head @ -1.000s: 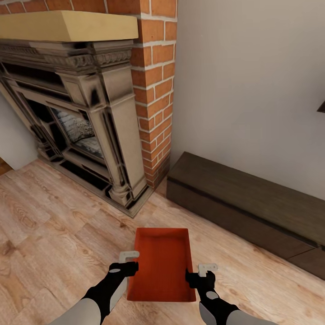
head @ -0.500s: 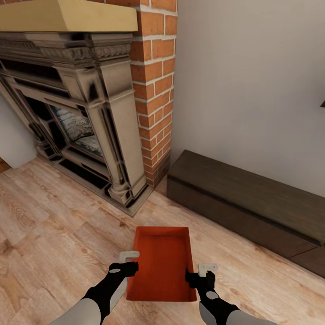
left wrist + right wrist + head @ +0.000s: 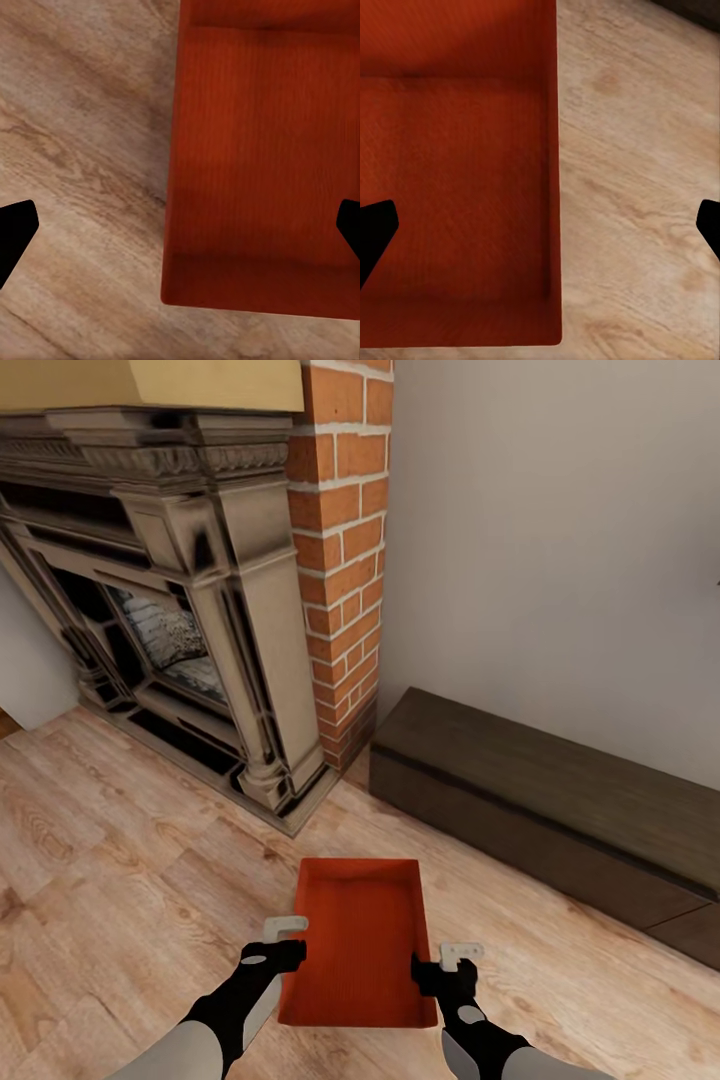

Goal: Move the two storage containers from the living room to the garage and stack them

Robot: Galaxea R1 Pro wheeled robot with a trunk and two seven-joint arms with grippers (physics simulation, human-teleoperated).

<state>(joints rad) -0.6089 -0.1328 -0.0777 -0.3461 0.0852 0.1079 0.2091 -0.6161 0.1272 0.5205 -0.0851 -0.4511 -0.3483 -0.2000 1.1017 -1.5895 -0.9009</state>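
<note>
Pincers (image 3: pixel 293 945) flank container (image 3: pixel 360 940) — orange-red, open-topped

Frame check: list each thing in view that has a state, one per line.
storage container: upright, empty, between both grippers on the wood-plank floor.
left gripper: open, straddling the container's side wall.
right gripper: open, straddling the opposite wall.
fireplace: unlit.
bench: bare on top.

Two robot arms enter from the bottom of the frame: grey forearm shells, black wrists, and pale grey angular brackets on left gripper (image 3: pixel 290 942) and right gripper (image 3: pixel 440 963).
</note>
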